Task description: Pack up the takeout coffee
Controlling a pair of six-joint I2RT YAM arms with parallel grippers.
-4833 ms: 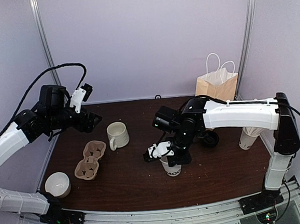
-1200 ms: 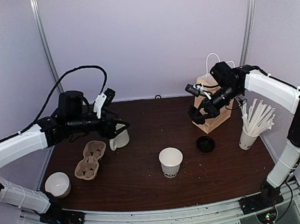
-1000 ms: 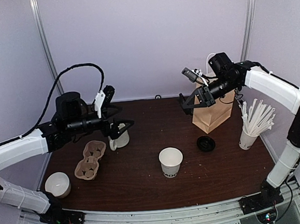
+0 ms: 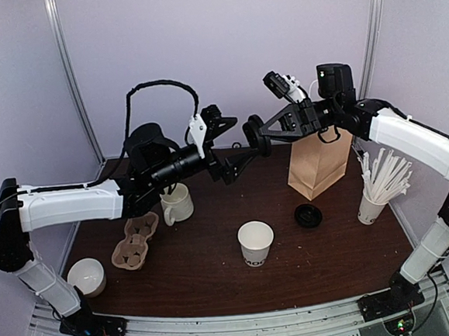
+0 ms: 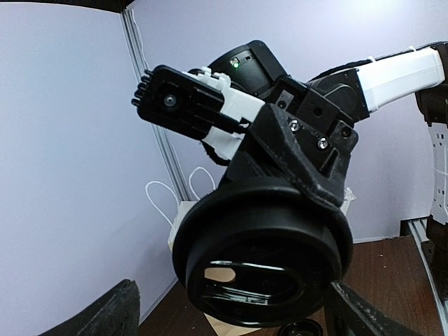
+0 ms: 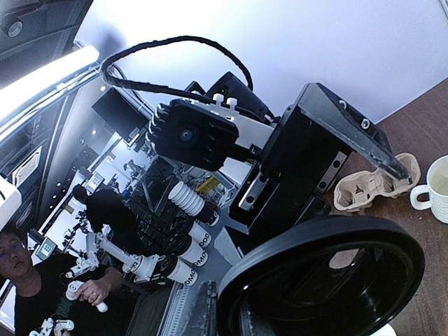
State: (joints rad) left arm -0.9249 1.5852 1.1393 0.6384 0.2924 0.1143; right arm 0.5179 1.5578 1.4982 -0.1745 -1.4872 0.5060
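The cup (image 4: pixel 255 243) stands open on the table (image 4: pixel 202 282) near the front, well below both raised arms. The right gripper (image 4: pixel 256 128) pinches a black disc (image 6: pixel 322 280). The left gripper (image 4: pixel 237 145) faces it, fingers spread and empty.

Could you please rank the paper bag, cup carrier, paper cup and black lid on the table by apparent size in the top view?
Largest to smallest:
1. paper bag
2. cup carrier
3. paper cup
4. black lid
None look close enough to tie.
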